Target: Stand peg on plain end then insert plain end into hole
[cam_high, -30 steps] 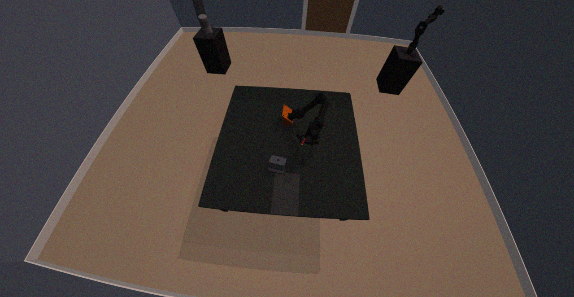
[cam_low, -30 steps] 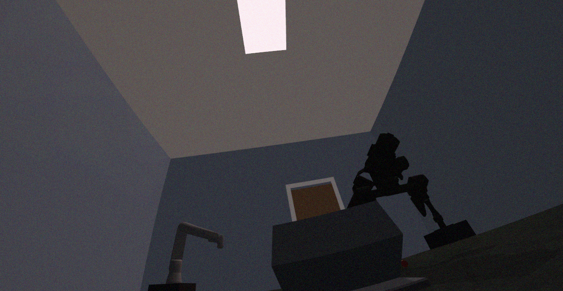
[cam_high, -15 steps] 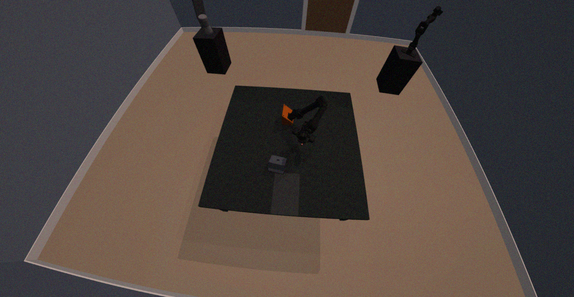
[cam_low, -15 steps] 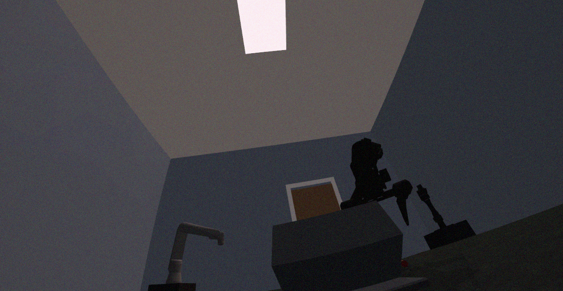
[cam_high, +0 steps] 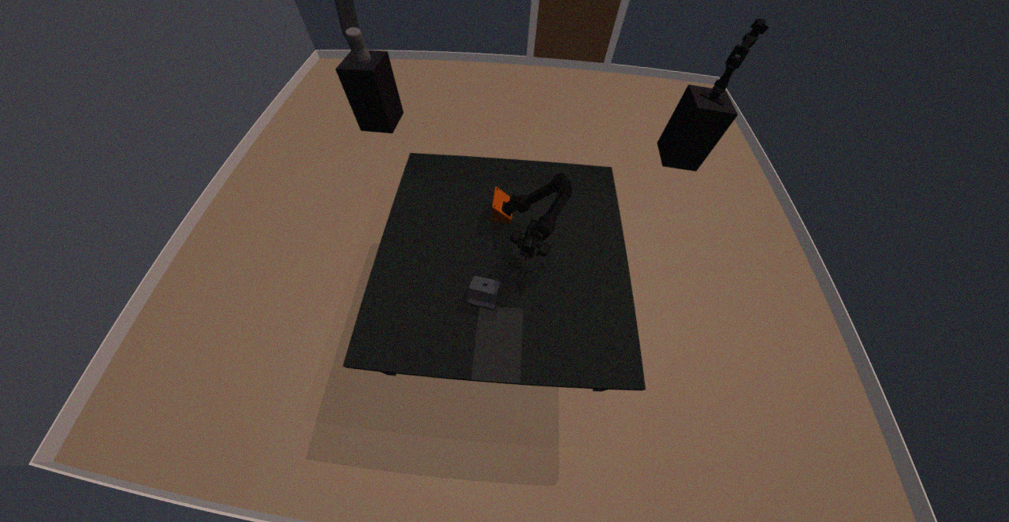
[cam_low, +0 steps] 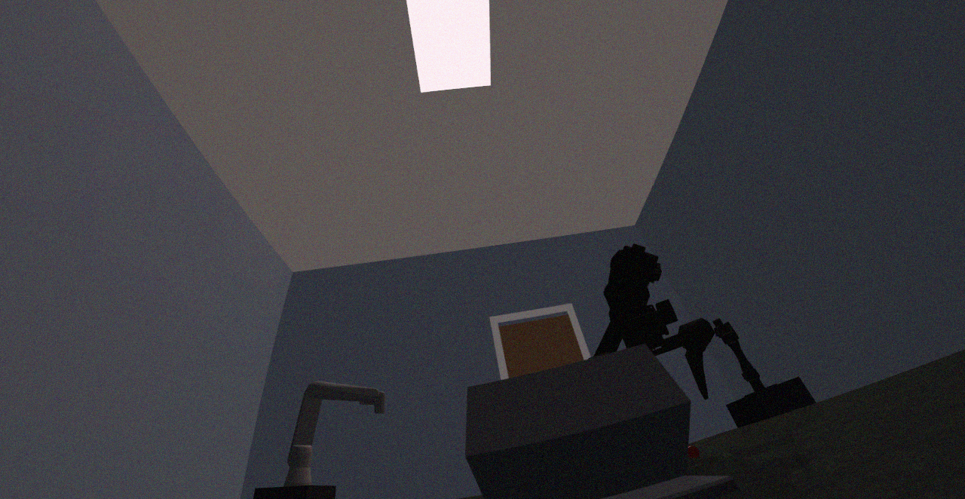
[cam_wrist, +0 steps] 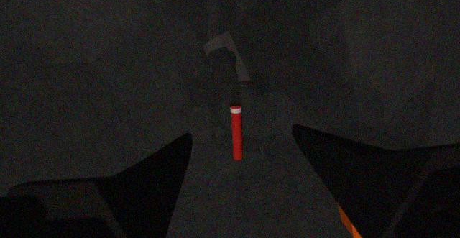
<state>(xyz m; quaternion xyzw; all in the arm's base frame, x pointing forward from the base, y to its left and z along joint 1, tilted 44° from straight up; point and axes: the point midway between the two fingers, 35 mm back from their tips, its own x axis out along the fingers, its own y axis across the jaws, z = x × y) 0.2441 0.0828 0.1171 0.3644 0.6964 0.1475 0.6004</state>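
The red peg [cam_wrist: 236, 134] lies flat on the dark table [cam_high: 437, 307], with its white band at the end far from the wrist camera. In the exterior view only a small red bit of the peg [cam_low: 693, 451] shows beside the block. My gripper [cam_wrist: 242, 133] [cam_high: 527, 247] [cam_low: 701, 388] is open and points down over the peg, one finger on each side of it and not touching it. The grey sloped panel [cam_high: 484, 292] [cam_low: 573, 402] with its single hole [cam_high: 484, 284] stands on the table in front of the gripper. In the top view the gripper hides the peg.
An orange plate [cam_high: 501, 204] stands at the arm's base. A lighter strip [cam_high: 497, 342] runs from the panel to the table's front edge. Two pedestals with other arms stand on the floor at the back left [cam_high: 370, 91] and back right [cam_high: 694, 127].
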